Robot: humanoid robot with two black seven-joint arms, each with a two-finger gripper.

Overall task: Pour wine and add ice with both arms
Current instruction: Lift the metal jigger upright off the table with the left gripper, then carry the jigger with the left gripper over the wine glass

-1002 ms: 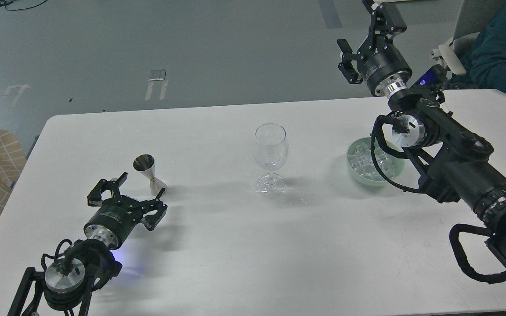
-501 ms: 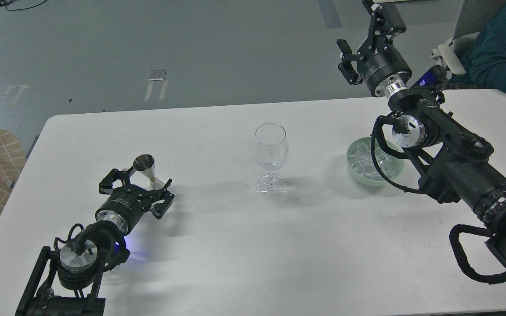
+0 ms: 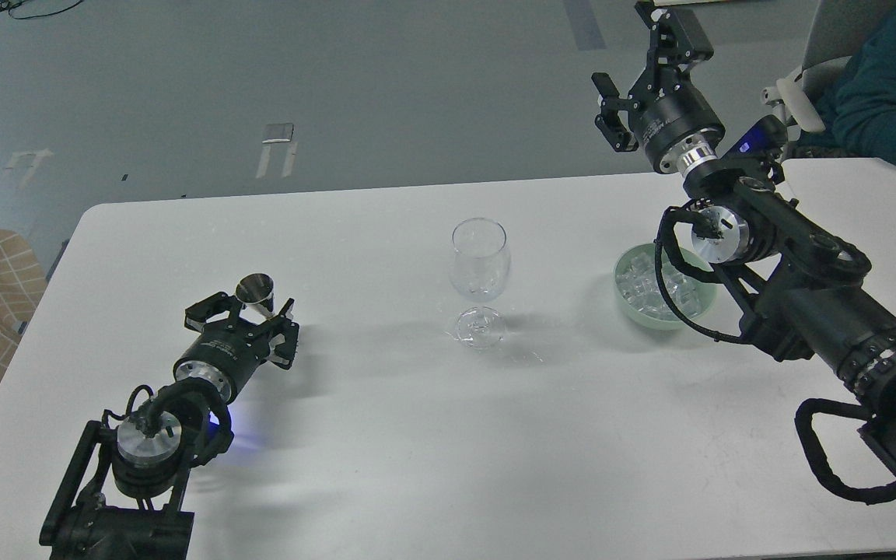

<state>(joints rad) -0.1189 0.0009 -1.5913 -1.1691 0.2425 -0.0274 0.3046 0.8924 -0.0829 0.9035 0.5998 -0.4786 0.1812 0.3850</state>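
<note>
Straddling steel jigger [image 3: 255, 292], left claw [image 3: 244, 317] closing at table's [image 3: 386, 435] 9 o'clock. Right claw [image 3: 645, 64] wide, raised beyond ice [image 3: 654, 285] in green bowl [image 3: 628, 307], 3 o'clock of wine glass [image 3: 480, 268].

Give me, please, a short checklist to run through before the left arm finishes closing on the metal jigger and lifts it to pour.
1. Left gripper closing around the jigger: ok, one finger shows on each side of it.
2. Jigger upright on the table: ok, its cup mouth faces up.
3. Wine inside the jigger: cannot tell, the cup's inside shows only as dark metal.
4. Wine glass upright with free space around it: ok, it stands alone mid-table.
5. Right gripper out of the pour path: ok, it is raised, open and empty, behind the ice bowl.
6. Ice ready in the bowl: ok, clear cubes fill it.
</note>
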